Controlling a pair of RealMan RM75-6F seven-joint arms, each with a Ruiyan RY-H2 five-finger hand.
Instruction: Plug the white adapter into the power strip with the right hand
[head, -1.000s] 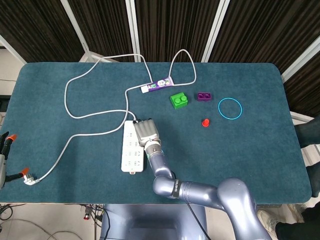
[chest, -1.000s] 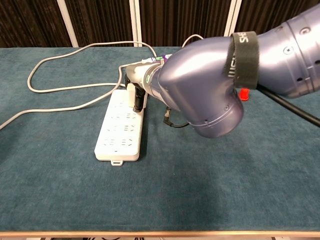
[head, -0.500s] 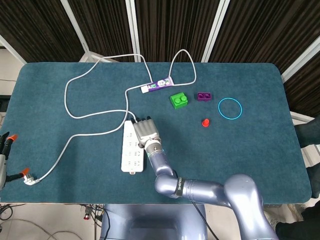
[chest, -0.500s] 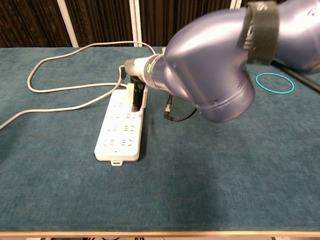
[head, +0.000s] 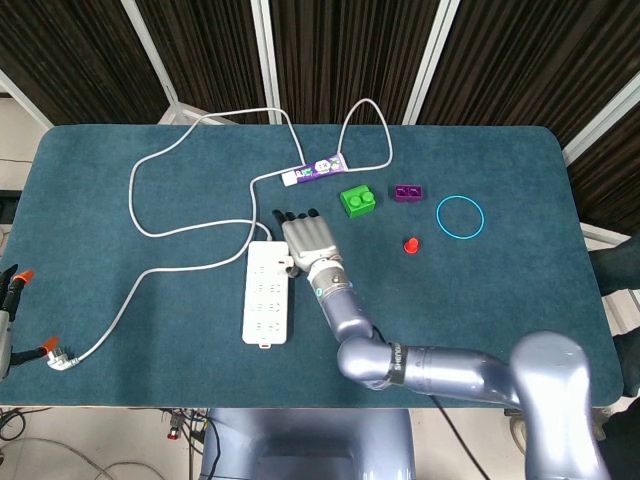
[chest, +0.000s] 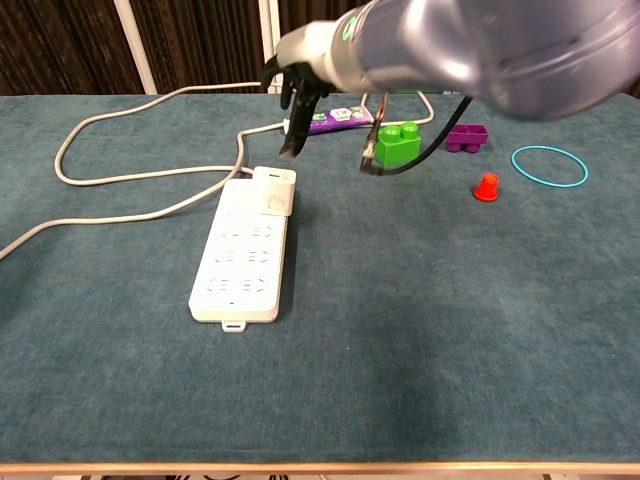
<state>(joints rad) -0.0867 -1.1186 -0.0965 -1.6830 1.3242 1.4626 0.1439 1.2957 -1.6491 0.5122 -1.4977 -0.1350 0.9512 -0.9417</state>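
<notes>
The white power strip (head: 266, 300) (chest: 240, 258) lies lengthwise at the table's front centre. The white adapter (chest: 275, 189) sits upright in the socket at the strip's far end; in the head view it (head: 284, 263) shows just at the edge of my hand. My right hand (head: 311, 240) (chest: 298, 82) hangs above and slightly beyond the adapter, fingers spread, holding nothing and clear of it. The left hand is at the left edge of the head view.
The strip's white cable (head: 190, 232) loops over the left half to a plug (head: 60, 357) near the front left edge. Behind the hand lie a purple-and-white tube (head: 315, 170), a green brick (head: 358, 201), a purple brick (head: 407, 192), a red cone (head: 411, 244) and a blue ring (head: 459, 216).
My right hand let go of the adapter, opened, and rose up and away towards the far side. The adapter stays seated in the strip.
</notes>
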